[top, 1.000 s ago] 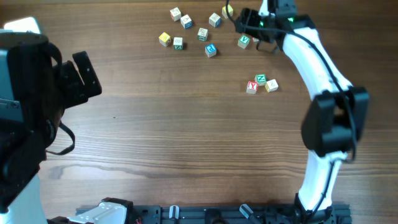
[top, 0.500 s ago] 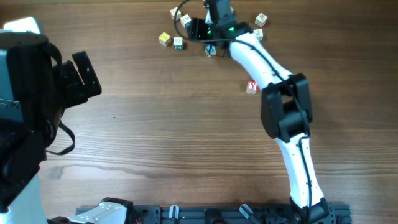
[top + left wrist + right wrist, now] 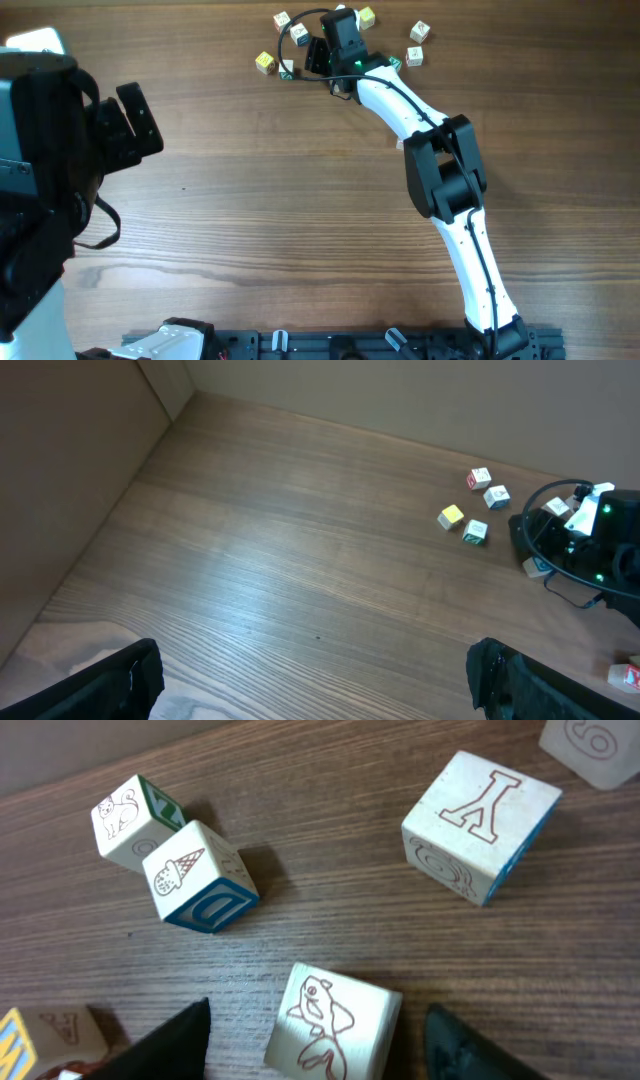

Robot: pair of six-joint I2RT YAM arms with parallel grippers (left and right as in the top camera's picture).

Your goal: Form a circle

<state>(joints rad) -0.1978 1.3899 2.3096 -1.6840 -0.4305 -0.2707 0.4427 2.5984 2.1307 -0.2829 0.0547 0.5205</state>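
You are at the gathering step, and the circle is not formed yet. The small pale wooden letter cubes [image 3: 299, 35] meant for it lie in a loose scatter at the top centre of the overhead frame, on the brown wood-grain table [image 3: 250, 200]. None of them sit in a ring.

Your right gripper [image 3: 318, 1020] is down among them. In the right wrist view its jaws stand apart on either side of the pale cube with a brown fish drawing [image 3: 335, 1015], at bottom centre, with a sliver of table showing on each side. Nothing is clamped.

Up and to the left, the cube with an ice-cream cone and a blue D [image 3: 197, 877] seems to touch the cube with a cat drawing [image 3: 128, 818]. The cube with a brown Y [image 3: 480, 820] sits apart at upper right.

Your left gripper [image 3: 315, 685] hangs with jaws spread wide and empty at the left of the overhead frame, well apart from the cubes.

As I judge it, your next move is to pinch the fish cube squarely, then set it near the ice-cream and Y cubes to begin an arc. Mind the neighbours, which are near enough to be knocked.
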